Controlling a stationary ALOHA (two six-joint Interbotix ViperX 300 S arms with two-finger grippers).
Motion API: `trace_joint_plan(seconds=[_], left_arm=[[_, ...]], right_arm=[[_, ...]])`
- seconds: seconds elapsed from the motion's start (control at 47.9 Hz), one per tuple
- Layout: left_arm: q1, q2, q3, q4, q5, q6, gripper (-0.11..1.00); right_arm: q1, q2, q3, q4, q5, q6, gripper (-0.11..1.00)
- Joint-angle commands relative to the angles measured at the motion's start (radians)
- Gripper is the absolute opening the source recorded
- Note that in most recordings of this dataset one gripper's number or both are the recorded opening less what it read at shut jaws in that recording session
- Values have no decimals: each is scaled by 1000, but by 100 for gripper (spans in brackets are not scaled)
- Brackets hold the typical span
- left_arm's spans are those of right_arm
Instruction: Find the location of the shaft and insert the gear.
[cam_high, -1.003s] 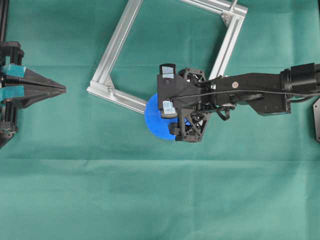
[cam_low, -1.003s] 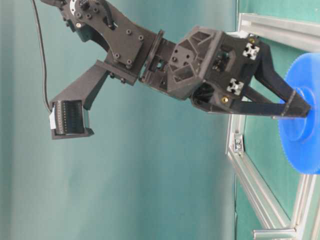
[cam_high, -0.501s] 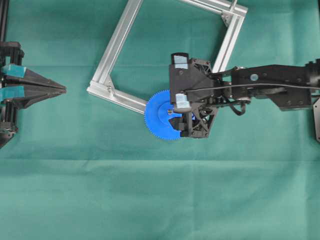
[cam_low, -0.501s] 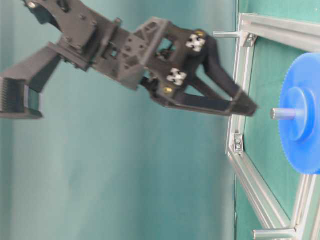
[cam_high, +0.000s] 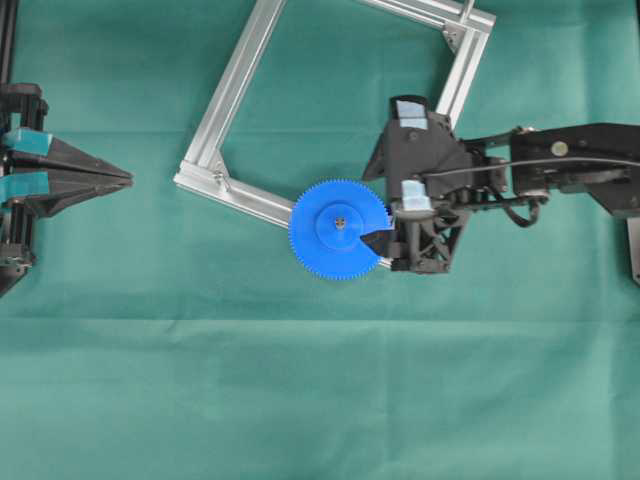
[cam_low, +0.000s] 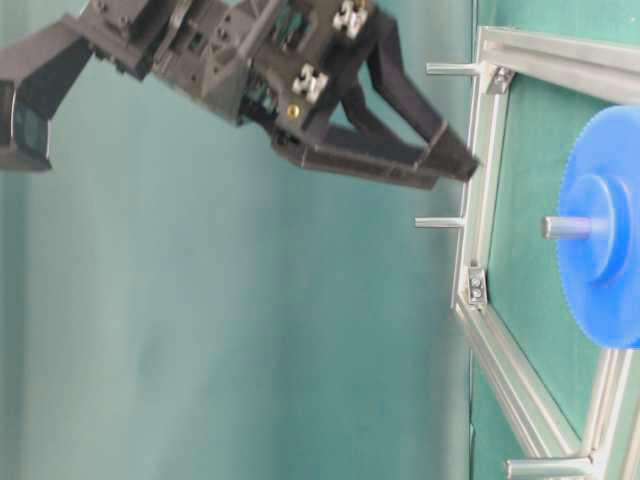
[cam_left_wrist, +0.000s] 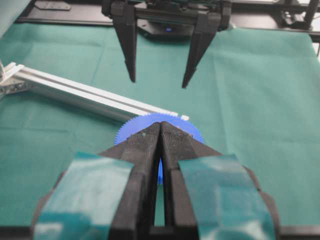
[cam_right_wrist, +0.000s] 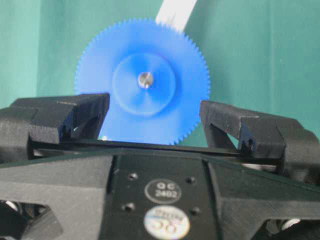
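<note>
- Left gripper (cam_left_wrist: 160, 131): fingers pressed together, nothing between them. It hangs above the green cloth (cam_high: 300, 400) at the far left of the overhead view, well apart from everything else.
- Gear (cam_high: 340, 229): blue, lies flat on the aluminium frame (cam_high: 235, 85) at the bottom corner. From the left wrist camera, its rim shows just past the closed fingertips.
- Shaft (cam_low: 566, 227): runs through the gear's hub. Its silvery tip shows in the centre hole from above, and the side view has it sticking out beyond the hub. Gear is seated on the shaft.
- Right gripper (cam_high: 385, 232): jaws spread wide, holding nothing. In the overhead view, one fingertip overlaps the gear's right edge. Side view shows the fingers (cam_low: 445, 160) raised clear of the gear, not touching it.
- Right wrist camera looks down between the two open fingers onto the gear face, hub and shaft tip centred.
- Frame: silver extrusion, sits skewed on the cloth, corner brackets visible. Thin pins stand up from its bars in the side view.
</note>
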Motion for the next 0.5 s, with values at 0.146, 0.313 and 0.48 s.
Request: trace_joint_plan(seconds=[0.146, 0.313, 0.48], left_arm=[[3, 3, -28, 0, 5, -2, 1], [3, 2, -28, -2, 5, -2, 1], [3, 2, -28, 0, 5, -2, 1]], right_arm=[[0, -107, 78, 3, -57, 5, 88], [0, -166, 141, 3, -84, 18, 88], [2, -207, 181, 3, -84, 25, 88]])
